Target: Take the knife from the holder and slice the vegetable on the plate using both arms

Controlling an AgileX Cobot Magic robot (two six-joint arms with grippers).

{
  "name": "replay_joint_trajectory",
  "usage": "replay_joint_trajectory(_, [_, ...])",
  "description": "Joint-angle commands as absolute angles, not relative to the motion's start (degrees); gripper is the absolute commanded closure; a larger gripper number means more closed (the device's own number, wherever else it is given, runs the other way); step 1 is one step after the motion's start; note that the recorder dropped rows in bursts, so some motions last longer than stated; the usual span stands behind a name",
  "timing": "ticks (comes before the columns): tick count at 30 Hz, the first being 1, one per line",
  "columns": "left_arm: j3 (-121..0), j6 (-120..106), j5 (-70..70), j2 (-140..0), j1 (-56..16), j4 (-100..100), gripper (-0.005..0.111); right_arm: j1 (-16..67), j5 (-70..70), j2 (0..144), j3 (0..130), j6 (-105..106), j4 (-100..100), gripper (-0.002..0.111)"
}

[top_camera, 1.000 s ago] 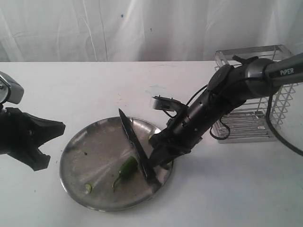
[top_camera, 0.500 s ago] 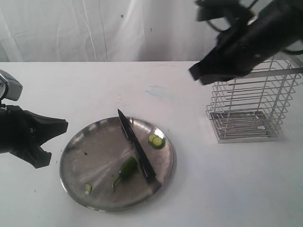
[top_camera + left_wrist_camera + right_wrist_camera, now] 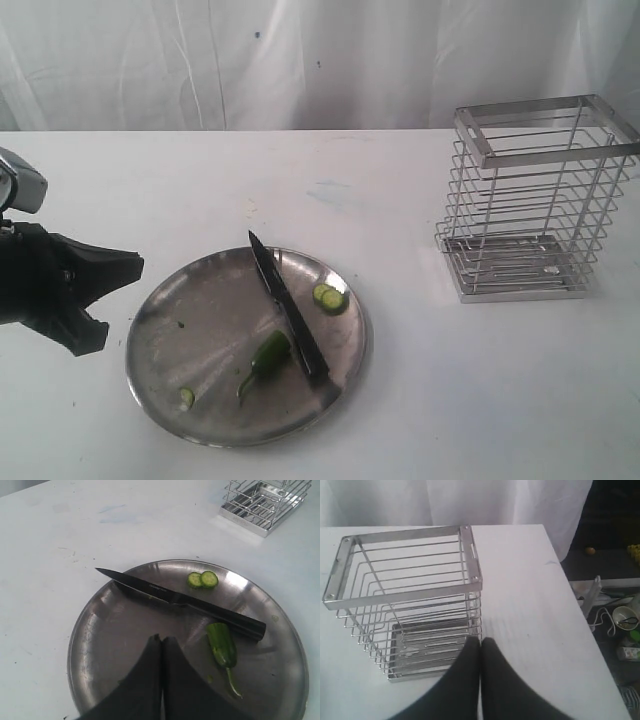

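The black knife (image 3: 288,318) (image 3: 180,600) lies free across the steel plate (image 3: 200,320) (image 3: 110,630), tip toward the far rim. Beside its handle rests the dark-green vegetable (image 3: 268,353) (image 3: 221,644), stem toward the near rim. My left gripper (image 3: 132,267) (image 3: 161,639) is shut and empty, hovering at the plate's left side. The right gripper (image 3: 480,640) is shut too, holding nothing, above the table next to the empty wire holder (image 3: 530,200) (image 3: 405,595). It does not show in the exterior view.
Two round green slices (image 3: 329,296) (image 3: 203,579) lie on the plate beyond the knife, and a smaller one (image 3: 187,397) near the front rim. Past the table's edge by the holder, cables and a cup (image 3: 625,620) sit on the floor.
The right arm let go of the knife on the plate, rose up and back past the holder, and left the exterior view. The left arm barely moved.
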State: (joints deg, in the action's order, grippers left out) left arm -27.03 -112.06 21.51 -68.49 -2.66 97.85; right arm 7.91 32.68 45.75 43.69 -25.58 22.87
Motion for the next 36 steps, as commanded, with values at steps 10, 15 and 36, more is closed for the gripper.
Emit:
replay_joint_trajectory(10, [-26.82, -114.19, 22.56, -68.01, -2.48, 99.15, 0.107, 7.40, 34.66, 31.22, 42.73, -27.39, 24.05, 0.108])
replay_joint_trajectory(15, [-26.82, -114.19, 22.56, -68.01, -2.48, 99.15, 0.107, 4.77, 35.29, 22.48, 42.73, -28.05, 22.43, 0.108])
replay_joint_trajectory(36, [-26.82, -114.19, 22.30, -68.01, -2.48, 99.15, 0.107, 3.28, 5.72, 1.95, 29.53, 10.24, 5.07, 0.108])
